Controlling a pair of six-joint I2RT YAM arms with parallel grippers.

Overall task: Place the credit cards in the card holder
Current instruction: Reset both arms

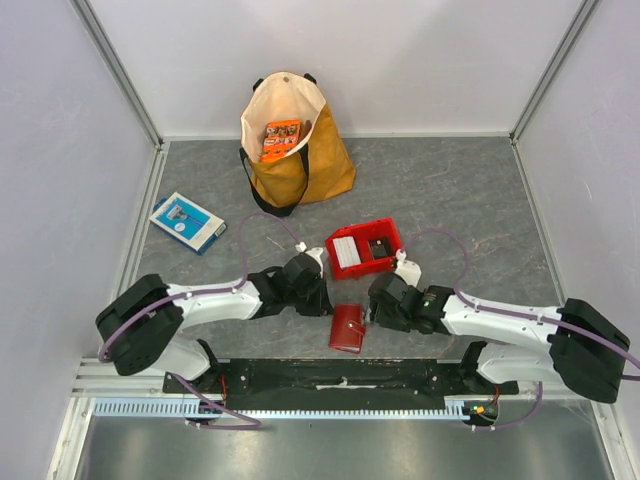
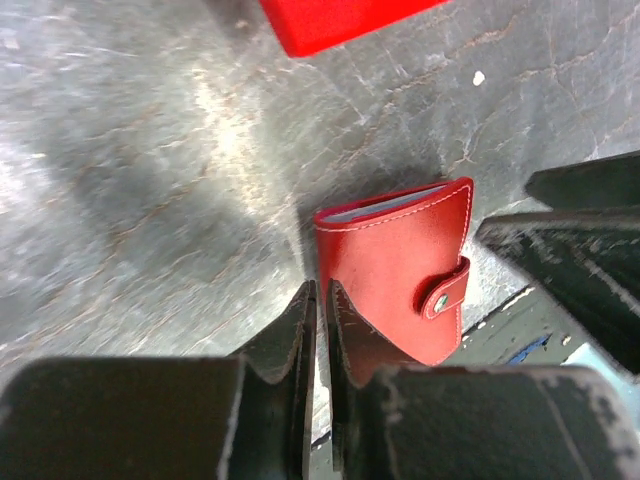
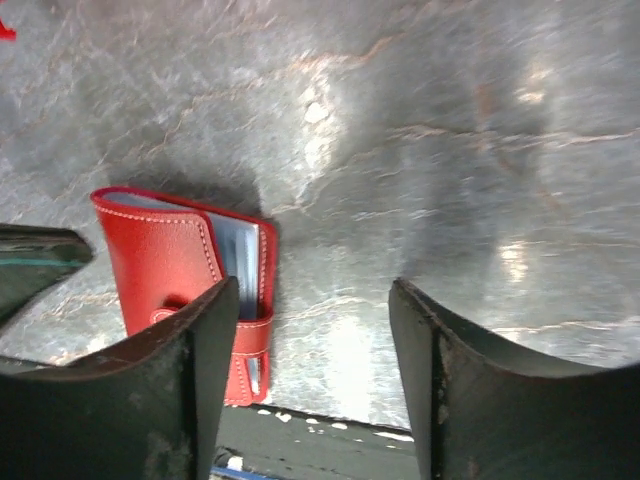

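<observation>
Hazard: snap-fastened card holder (image 1: 347, 328) at near edge of worktop (image 1: 450, 190) may slide off if nudged by my left claw (image 2: 321, 300), closed and empty, or right claw (image 3: 312, 290), agape and empty.

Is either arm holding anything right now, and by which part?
Nothing is held. The left gripper, jaws shut, grips nothing; the right gripper, jaws open, sits beside the closed card holder.

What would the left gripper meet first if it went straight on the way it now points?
Probably the card holder, which lies closed just ahead of the shut left gripper in its wrist view, a little to one side. Depth is unclear, so it might touch the table beside it instead.
</observation>
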